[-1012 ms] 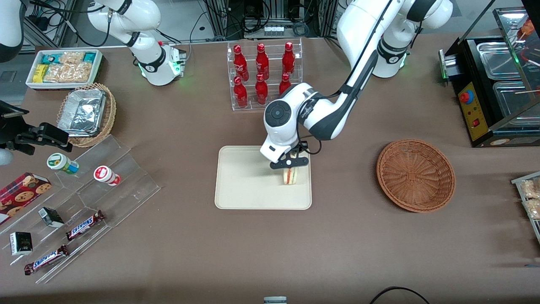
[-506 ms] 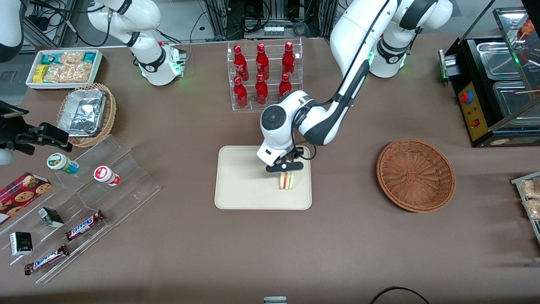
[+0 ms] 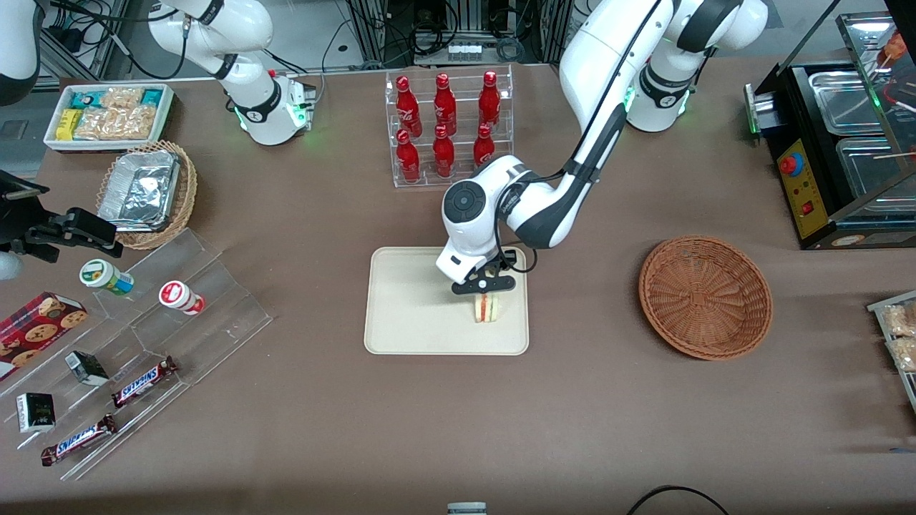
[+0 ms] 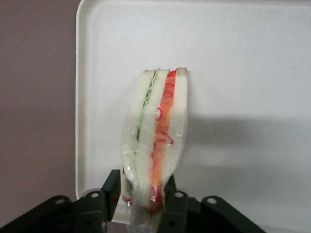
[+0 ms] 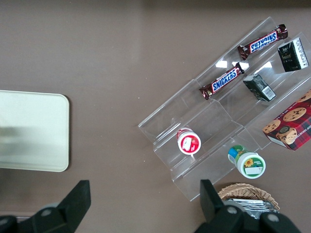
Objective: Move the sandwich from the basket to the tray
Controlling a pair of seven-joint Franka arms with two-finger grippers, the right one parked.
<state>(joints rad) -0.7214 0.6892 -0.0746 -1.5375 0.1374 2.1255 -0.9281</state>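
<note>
The wrapped sandwich [image 4: 155, 141] stands on edge over the tray [image 3: 408, 315], at the end nearer the basket [image 3: 705, 297]. Its long axis runs straight out from the gripper [image 3: 484, 285], filling stripes outward. The fingers [image 4: 111, 187] are releasing its bread faces. The tray is smooth, cream and round-cornered; the basket is round, reddish-brown woven wicker, empty on the brown counter [image 3: 608, 400]. Since half a second ago, the gripper and sandwich have barely shifted.
</note>
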